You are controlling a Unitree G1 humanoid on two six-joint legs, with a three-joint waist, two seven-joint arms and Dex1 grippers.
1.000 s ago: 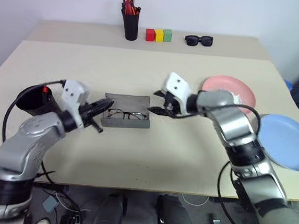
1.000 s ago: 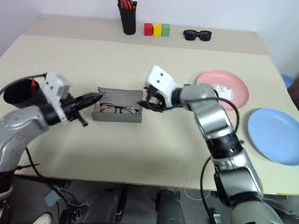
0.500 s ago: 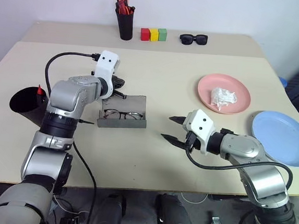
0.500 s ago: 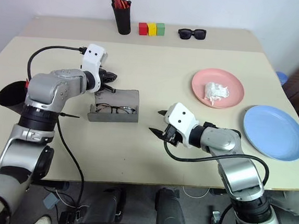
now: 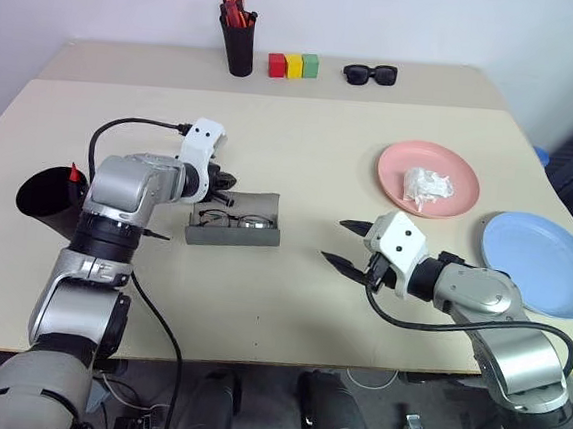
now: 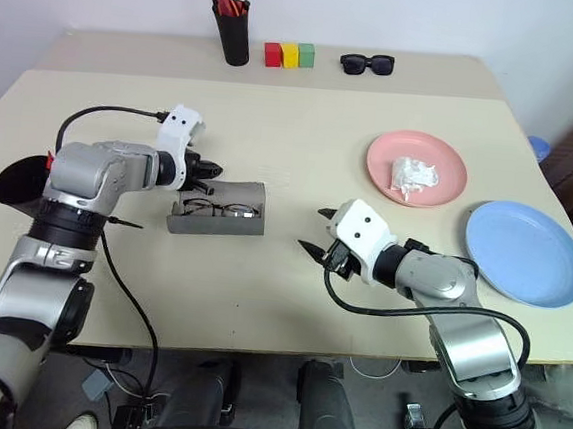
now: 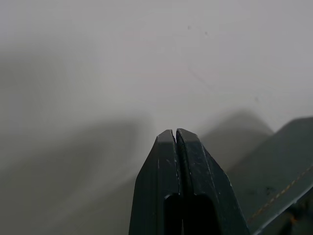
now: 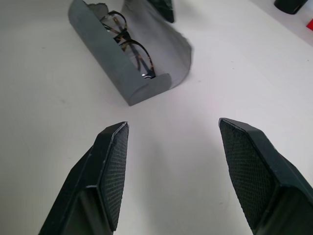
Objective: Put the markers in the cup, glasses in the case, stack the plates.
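Head views: the grey glasses case [image 5: 234, 222] lies open on the desk [image 5: 289, 295], its long axis running across the robot's front, with the wire-framed glasses [image 5: 228, 219] already inside. The left gripper [image 5: 223, 180] sits just behind the case's raised lid, jaws pressed together and holding nothing, so it is the nearer arm by far for pushing the lid shut; that is probably the step in hand. The right gripper [image 5: 349, 244] hangs over bare desk, on the case's right and well apart from it, jaws spread and empty. The black cup [image 5: 49, 198] stands at the desk's left edge with a red marker tip [image 5: 73, 172] showing at its rim. The pink plate [image 5: 428, 178], carrying a crumpled tissue [image 5: 426, 186], and the blue plate [image 5: 541, 265] lie side by side on the right, not yet stacked; the right arm is nearer them. A pen holder [image 5: 241, 46], coloured blocks [image 5: 293, 67] and sunglasses [image 5: 370, 75] line the far edge, out of the way.

Left wrist view: the closed fingers [image 7: 190, 166] point at plain desk, with a corner of the case's dark outer shell just beside them.

Right wrist view: between the wide-spread fingers [image 8: 115, 171] the open case lies slantwise ahead, glasses resting in its trough, nothing blocking it.
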